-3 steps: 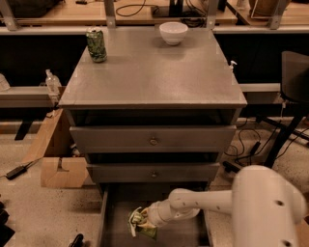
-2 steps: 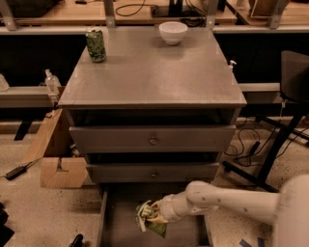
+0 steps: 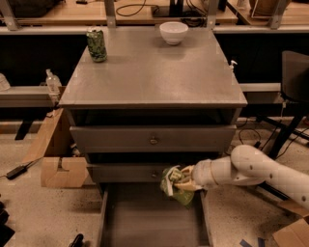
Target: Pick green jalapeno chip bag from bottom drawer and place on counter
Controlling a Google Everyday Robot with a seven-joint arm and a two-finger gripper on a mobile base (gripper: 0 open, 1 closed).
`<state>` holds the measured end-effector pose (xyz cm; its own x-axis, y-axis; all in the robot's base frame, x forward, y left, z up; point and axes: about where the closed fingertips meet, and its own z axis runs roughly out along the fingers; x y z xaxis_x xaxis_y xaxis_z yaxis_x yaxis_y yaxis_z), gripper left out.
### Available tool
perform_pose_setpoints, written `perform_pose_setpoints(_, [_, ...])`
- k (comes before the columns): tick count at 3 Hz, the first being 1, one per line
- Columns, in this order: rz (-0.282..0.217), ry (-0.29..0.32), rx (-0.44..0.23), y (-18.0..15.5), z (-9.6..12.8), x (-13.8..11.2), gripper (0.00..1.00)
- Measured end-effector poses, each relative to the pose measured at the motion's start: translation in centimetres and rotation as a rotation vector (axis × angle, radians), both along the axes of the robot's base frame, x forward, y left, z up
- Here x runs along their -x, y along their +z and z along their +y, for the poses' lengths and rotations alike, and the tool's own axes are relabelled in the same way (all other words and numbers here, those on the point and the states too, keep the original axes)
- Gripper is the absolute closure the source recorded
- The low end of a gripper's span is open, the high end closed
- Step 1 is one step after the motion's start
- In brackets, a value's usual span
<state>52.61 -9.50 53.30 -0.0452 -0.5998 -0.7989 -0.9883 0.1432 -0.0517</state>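
Green crinkled foil chip bag (image 3: pixel 174 189) had risen since a second earlier, clear of the open grey metal bottom drawer (image 3: pixel 145 219), clamped in the white arm's pincer (image 3: pixel 185 181) before the middle drawer front (image 3: pixel 123 172). Lifting it onto the flat grey counter (image 3: pixel 154 72) remained.

Robotics lab — wooden workbenches (image 3: pixel 58 14), cables (image 3: pixel 136 6), robot hand (image 3: pixel 179 182) over bottom drawer (image 3: pixel 149 222).

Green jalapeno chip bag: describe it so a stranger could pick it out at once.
Find the grey cabinet with the broad counter, then drop to the open bottom drawer at its foot. Just above that drawer, the claw on the white arm grips a small crinkled green bag. The only other green thing, a rigid can, stands far-left on the counter.
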Motion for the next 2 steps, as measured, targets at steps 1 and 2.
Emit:
perform_pose_setpoints(1, [-0.031,-0.059,-0.007,10.21,-3.32,-2.40,1.00])
perform_pose_setpoints(2, [-0.040,-0.049,-0.022,10.99,-2.82,-2.56,1.00])
